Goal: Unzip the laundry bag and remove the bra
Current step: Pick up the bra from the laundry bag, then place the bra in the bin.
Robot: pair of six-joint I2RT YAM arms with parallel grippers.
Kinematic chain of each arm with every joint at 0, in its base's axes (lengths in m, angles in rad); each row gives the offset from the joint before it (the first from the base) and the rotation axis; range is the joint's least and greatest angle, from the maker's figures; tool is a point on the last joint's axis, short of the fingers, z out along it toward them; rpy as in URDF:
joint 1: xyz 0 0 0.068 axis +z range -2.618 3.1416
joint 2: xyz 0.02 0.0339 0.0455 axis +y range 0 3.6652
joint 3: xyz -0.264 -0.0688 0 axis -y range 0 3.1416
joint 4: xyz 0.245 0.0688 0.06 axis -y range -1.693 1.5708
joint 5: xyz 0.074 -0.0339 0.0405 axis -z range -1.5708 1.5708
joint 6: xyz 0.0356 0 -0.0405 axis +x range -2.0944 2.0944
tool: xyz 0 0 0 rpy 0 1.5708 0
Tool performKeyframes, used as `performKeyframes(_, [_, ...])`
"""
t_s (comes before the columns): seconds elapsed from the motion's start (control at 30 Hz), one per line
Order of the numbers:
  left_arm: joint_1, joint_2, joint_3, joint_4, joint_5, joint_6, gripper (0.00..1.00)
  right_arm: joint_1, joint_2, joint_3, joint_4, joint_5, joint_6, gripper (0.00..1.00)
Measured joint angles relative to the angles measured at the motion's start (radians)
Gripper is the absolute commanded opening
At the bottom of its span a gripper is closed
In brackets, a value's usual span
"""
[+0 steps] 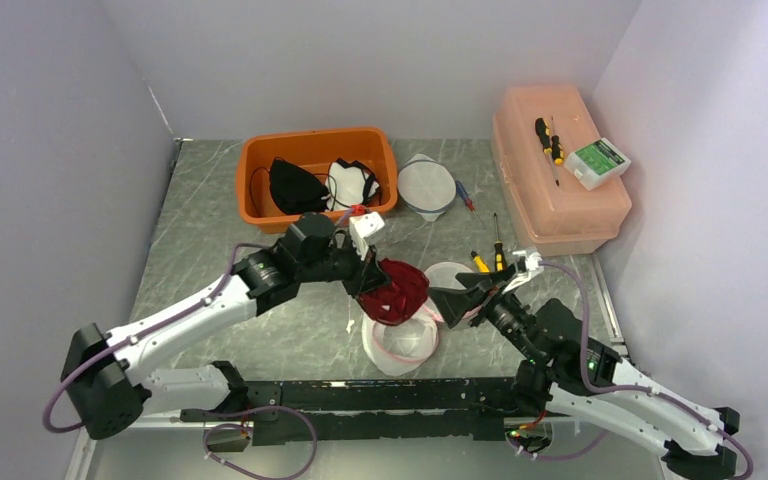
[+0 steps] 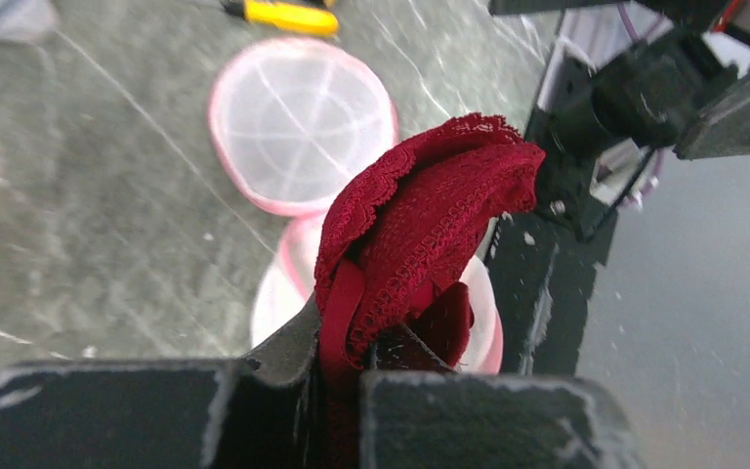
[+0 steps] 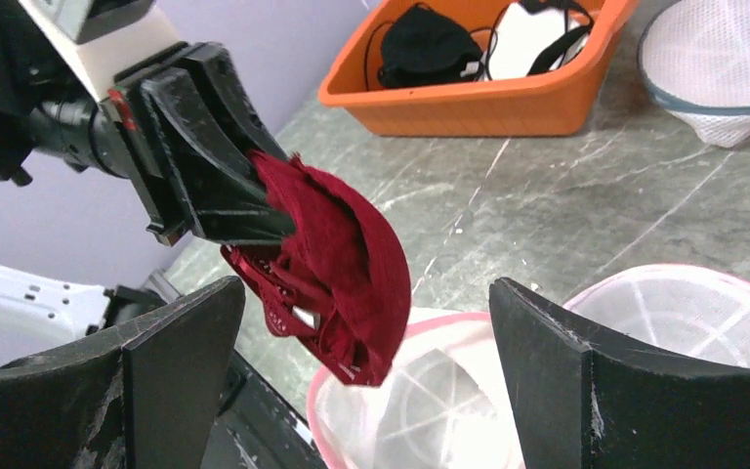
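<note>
Fingers (image 2: 288, 347) of the left gripper (image 2: 352, 357) are seen clamped on the red lace bra (image 2: 420, 225), a fold of fabric pinched tight between them; this pinch is shown close up in both wrist views. Fingers (image 3: 181, 362) of the right gripper (image 3: 366, 322) are spread wide with nothing held between them, which is made plain only by the right wrist view. In the top view the same gripper is shown beside the bag, well above the table and not in contact with the rim. The bra is held up off the table (image 1: 200, 240), bunched and hanging from the left gripper, over the white mesh laundry bag (image 1: 400, 345) with pink rim. The bag is lying open, its two round halves spread side by side below and behind the bra. Whether the bra's lowest edge touches the bag cannot be told: overlap is shown in the right wrist view, but height is not given by any view. Further out, the whole layout is taken in only by the top view: an orange bin (image 1: 260, 170) at the far side with black and white garments (image 1: 295, 185) inside, a second mesh bag (image 1: 427, 187) just right of it, screwdrivers (image 1: 497, 250) near the open bag, and a pink box (image 1: 560, 200) at the right wall. The bin and second bag are also caught by the right wrist view.
</note>
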State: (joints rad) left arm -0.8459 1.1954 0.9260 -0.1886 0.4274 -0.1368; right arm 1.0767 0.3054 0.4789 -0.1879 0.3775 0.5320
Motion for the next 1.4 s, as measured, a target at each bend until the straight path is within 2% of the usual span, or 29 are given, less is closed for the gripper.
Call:
performKeyframes(0.23, [0.000,-0.114,0.012,0.029,-0.260,-0.007,0.03,0.000,-0.064,-0.002,-0.018,0.067,0.027,1.00])
performKeyframes(0.37, [0.021,-0.083,0.138,-0.046,-0.472,-0.018,0.03,0.000,-0.051,-0.016,-0.039,0.098,0.041,0.99])
performKeyframes(0.43, [0.101,-0.016,0.278,-0.114,-0.516,-0.048,0.03,0.000,-0.026,-0.025,-0.049,0.105,0.047,0.99])
performKeyframes(0.53, [0.296,0.079,0.414,-0.138,-0.485,-0.133,0.03,0.000,0.034,-0.044,-0.052,0.109,0.053,0.98])
performKeyframes(0.67, [0.552,0.196,0.483,-0.157,-0.421,-0.254,0.03,0.000,0.088,-0.066,-0.048,0.103,0.062,0.98])
performKeyframes(0.77, [0.644,0.309,0.535,-0.173,-0.374,-0.326,0.03,0.000,0.108,-0.096,-0.033,0.082,0.075,0.97])
performKeyframes(1.03, [0.751,0.605,0.618,-0.161,-0.264,-0.460,0.03,0.000,0.118,-0.148,-0.008,0.047,0.093,0.97])
performKeyframes(1.23, [0.759,0.780,0.719,-0.171,-0.246,-0.497,0.03,0.000,0.118,-0.148,0.007,0.040,0.087,0.97])
performKeyframes(1.4, [0.760,0.855,0.764,-0.179,-0.248,-0.512,0.03,0.000,0.111,-0.148,0.007,0.041,0.072,0.97])
